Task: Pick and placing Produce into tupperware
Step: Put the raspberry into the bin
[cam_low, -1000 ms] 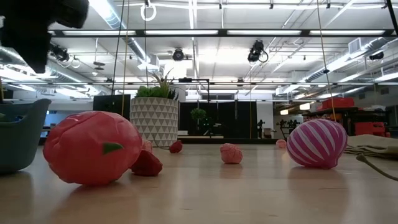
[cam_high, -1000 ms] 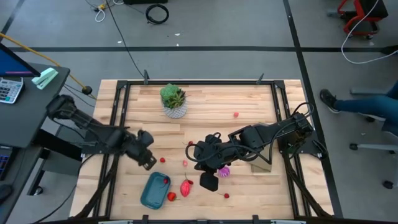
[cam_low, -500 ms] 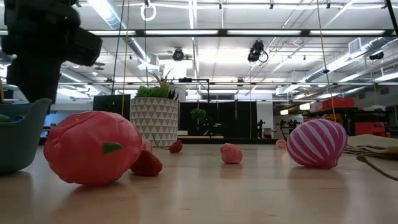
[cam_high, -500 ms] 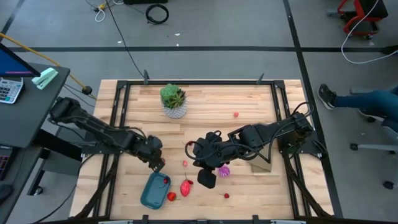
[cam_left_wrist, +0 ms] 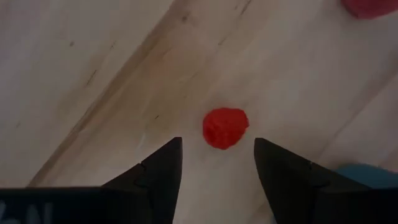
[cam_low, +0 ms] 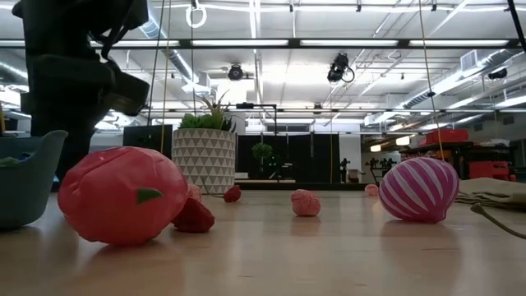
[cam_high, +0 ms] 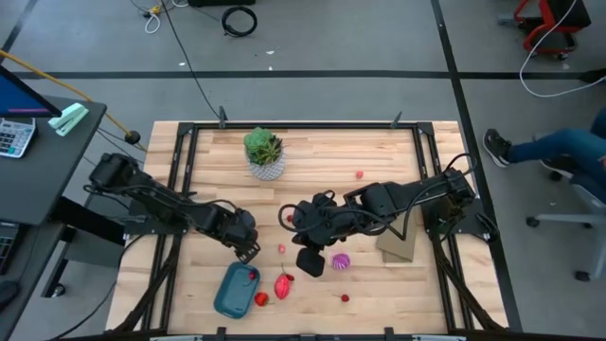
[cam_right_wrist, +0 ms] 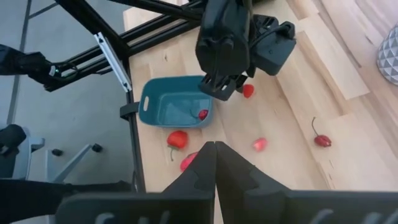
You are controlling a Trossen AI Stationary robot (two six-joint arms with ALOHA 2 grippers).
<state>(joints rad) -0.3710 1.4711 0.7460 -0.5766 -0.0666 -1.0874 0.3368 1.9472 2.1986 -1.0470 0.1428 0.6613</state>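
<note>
The left tool point(cam_left_wrist: 216, 163) hangs low over the counter point(cam_high: 322, 156) with its fingers spread wide, a small red piece point(cam_left_wrist: 225, 128) lying on the wood between the tips, just beyond the far edge of the teal tupperware point(cam_high: 234, 290), which has one small red piece inside point(cam_right_wrist: 203, 114). The right tool point(cam_right_wrist: 214, 155) is clenched shut and empty above the middle of the counter. The oval red-pink piece point(cam_high: 283, 285) lies just right of the tupperware, the purple ribbed ball point(cam_high: 340, 260) farther right.

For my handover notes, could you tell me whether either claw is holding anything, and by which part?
Nothing is held. The left claw is open over a small red piece on the table; the right claw is shut and empty.
</note>
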